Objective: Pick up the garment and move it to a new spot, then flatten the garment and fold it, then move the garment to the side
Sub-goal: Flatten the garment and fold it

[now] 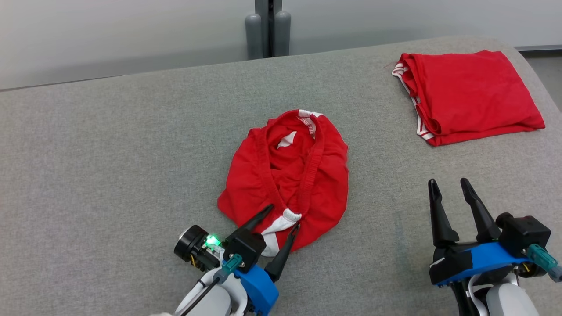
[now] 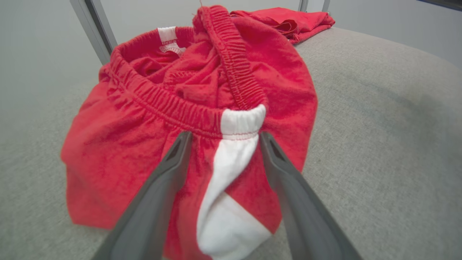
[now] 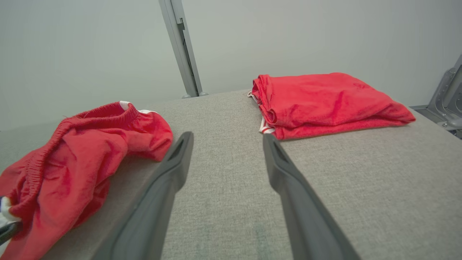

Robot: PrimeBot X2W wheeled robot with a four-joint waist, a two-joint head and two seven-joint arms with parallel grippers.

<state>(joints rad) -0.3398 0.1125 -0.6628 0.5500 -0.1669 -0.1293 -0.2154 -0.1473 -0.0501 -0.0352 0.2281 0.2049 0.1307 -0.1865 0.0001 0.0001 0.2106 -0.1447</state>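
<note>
The left hand [image 1: 285, 215] has its two fingers spread wide, one on each side of the white patch of waistband [image 2: 241, 121] at the near edge of the garment [image 1: 285, 175]. The tips are low on the cloth. Nothing is pinched between them, and from these angles I cannot say for sure whether they are pressing the fabric or hanging just above it.

Ahead of those fingers the garment, red shorts with an elastic waist and white side panels, sits in a rumpled heap on the grey padded bench [image 1: 109, 153], with the waistband gaping upward. It looks unlifted and unflattened, and no fold has been made in it.

The right hand [image 1: 448, 181] is also spread wide and holds nothing. It hovers over bare bench, with the heap off to its left and well apart from it. Beyond it and a little to its right lies a second red garment [image 1: 470, 96], neatly folded.

By my reading the task is at its very start. The first grasp is lined up but not closed, so the pick-up, the move to a new spot, the flattening, the folding and the final shift aside are all left to do.
</note>
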